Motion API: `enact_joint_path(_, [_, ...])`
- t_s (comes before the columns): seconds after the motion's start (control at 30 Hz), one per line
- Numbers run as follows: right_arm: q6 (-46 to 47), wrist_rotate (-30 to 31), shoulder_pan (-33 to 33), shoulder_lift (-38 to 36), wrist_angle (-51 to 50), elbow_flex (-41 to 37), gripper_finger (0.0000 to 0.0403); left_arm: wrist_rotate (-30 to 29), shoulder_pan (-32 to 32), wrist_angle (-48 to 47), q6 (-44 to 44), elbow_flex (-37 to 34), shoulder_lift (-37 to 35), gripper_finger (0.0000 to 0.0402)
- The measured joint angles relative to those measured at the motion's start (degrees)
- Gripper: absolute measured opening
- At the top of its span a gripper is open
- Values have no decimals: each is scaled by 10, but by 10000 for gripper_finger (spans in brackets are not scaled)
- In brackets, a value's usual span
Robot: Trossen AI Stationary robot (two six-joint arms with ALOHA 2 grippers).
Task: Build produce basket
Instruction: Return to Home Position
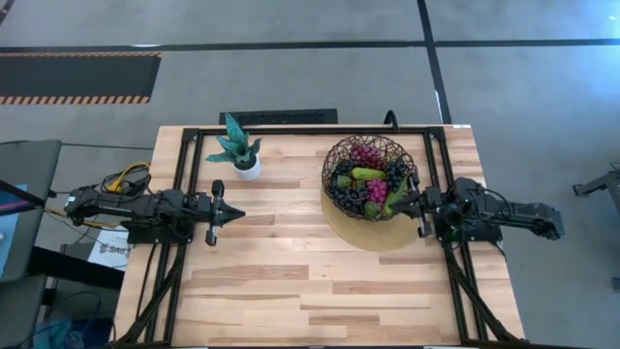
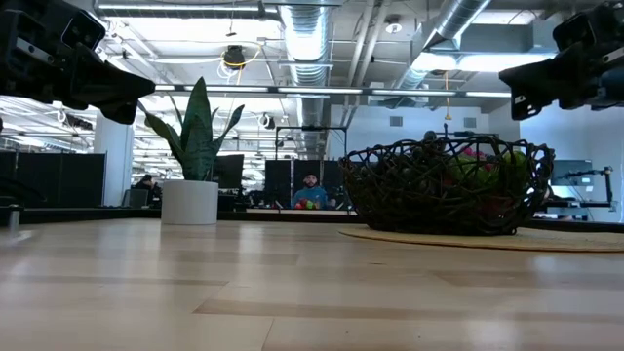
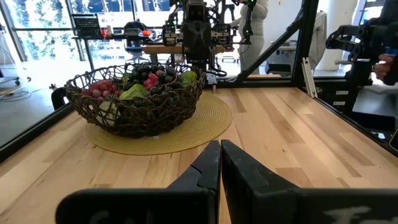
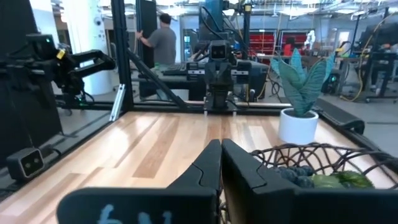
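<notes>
The dark brown wire basket (image 1: 371,177) sits on a flat tan round disc (image 1: 373,231) on the right half of the table. It holds magenta grapes (image 1: 365,153), dark grapes (image 1: 347,198) and green cucumbers (image 1: 367,174); in the left wrist view the basket (image 3: 138,102) is heaped with produce. My left gripper (image 1: 238,213) hovers shut over the table's left part, well away from the basket. My right gripper (image 1: 400,206) hovers shut just by the basket's right rim. In the low view both grippers hang above table level.
A small potted green plant (image 1: 237,151) in a white pot stands near the far edge, left of the basket. Bare wooden tabletop (image 1: 291,281) spreads across the middle and near side. A black frame rail (image 1: 291,129) borders the table. People show in the room beyond.
</notes>
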Motion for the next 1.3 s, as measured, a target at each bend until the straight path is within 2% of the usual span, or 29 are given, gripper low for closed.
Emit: enact_joint_path(1.3, [9, -1, 0, 0, -7, -2, 33, 0, 0, 0, 0, 0, 0, 0])
